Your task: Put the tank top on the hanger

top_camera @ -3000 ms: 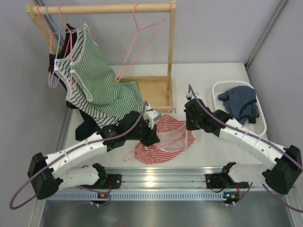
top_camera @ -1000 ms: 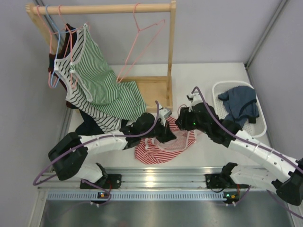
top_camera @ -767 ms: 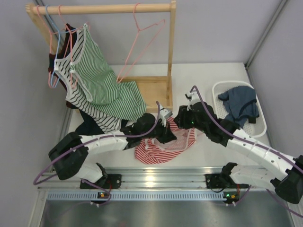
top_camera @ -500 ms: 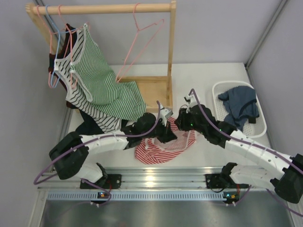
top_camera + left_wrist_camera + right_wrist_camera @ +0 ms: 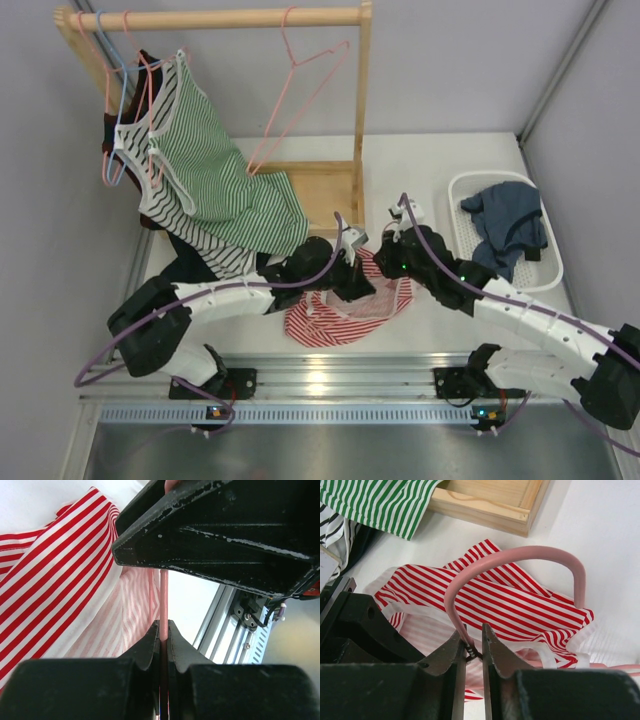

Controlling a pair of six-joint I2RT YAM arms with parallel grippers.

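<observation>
1. Now, right gripper [image 5: 472, 642]: jaws drawn nearly together on the twisted neck of the hanger [image 5: 520, 552], just under the hook. Over the last second they narrowed from part-open. Pads look to be on the wire; the contact itself is too fine to confirm.
2. Left gripper [image 5: 164, 630]: pressed together on a straight run of the same pink wire, as a second ago.
3. Change: three seconds back the right arm was already at the tank top's edge at 3 o'clock. It has since shifted a little to the hook at 12 o'clock of the tank top [image 5: 520, 605].
4. Judgement: both arms now have the hanger. Either can likely steady it while the other works fabric over a shoulder.
5. Tank top: crumpled on the table [image 5: 600, 530] between the arms, at 6 o'clock of the wooden rack base [image 5: 490, 502], apart from it. The hook arches above the stripes.
6. Hidden: the hanger's triangle is under cloth and arms in the top view, so I cannot tell whether either shoulder is threaded. The upper left wrist view is blocked by a black housing, probably the right gripper.
7. Green-striped top [image 5: 375, 500] cut off at 11 o'clock.
</observation>
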